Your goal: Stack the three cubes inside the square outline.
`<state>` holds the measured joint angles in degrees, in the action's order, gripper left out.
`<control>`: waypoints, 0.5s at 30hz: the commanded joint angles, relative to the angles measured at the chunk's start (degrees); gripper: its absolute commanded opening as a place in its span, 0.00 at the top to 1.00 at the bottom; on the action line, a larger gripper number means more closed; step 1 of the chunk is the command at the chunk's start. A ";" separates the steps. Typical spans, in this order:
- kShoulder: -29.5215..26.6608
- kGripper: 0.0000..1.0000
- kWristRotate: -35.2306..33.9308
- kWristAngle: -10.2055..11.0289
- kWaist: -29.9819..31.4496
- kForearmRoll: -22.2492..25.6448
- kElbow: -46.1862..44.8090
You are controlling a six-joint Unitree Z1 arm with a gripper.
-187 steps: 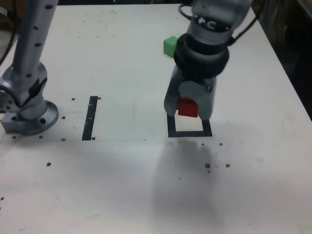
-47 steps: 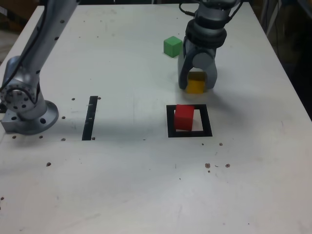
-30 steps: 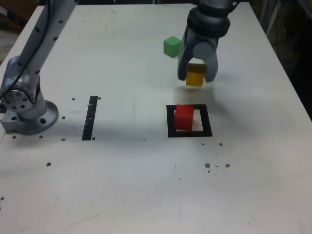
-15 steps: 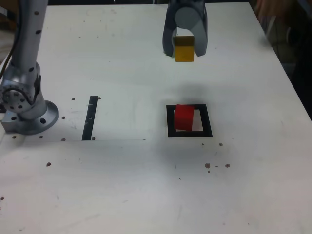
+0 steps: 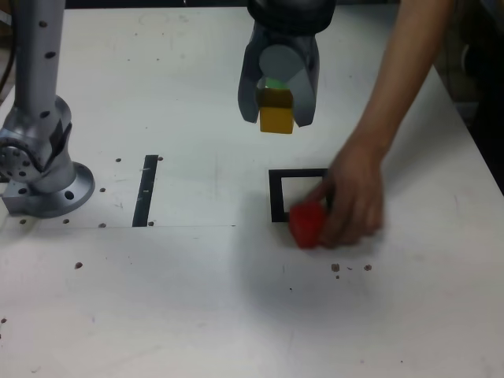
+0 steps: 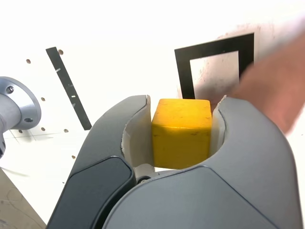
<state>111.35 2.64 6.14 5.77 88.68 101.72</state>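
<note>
Yellow cube point(image 5: 276, 118), clamped between the two grey fingers point(image 5: 250, 93) of the gripper point(image 5: 277, 116), hangs in the air above the white table point(image 5: 197, 299), faces roughly square to the table edges; a cube has no long axis. No writing is legible anywhere. Half a second earlier the red cube point(image 5: 307, 224) sat inside the square outline point(image 5: 277, 195); now a person's hand point(image 5: 353, 201) grips it at the outline's near corner, partly outside the frame, and the gripper has come nearer the outline. Green cube point(image 5: 273, 83) shows only as a sliver behind the fingers. A black strip point(image 5: 146, 190) lies toward the exterior view's left, near the arm's base point(image 5: 43, 185).
</note>
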 commanded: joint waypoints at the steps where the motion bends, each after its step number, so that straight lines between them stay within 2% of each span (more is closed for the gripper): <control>1: 0.18 0.86 -0.16 -0.02 0.10 0.04 -0.36; 11: 2.18 0.86 -0.73 -0.85 1.27 -1.23 -0.17; 15: 4.63 0.86 -1.49 -1.72 1.80 -1.90 -0.07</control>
<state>115.14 1.33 4.58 7.42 87.02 101.39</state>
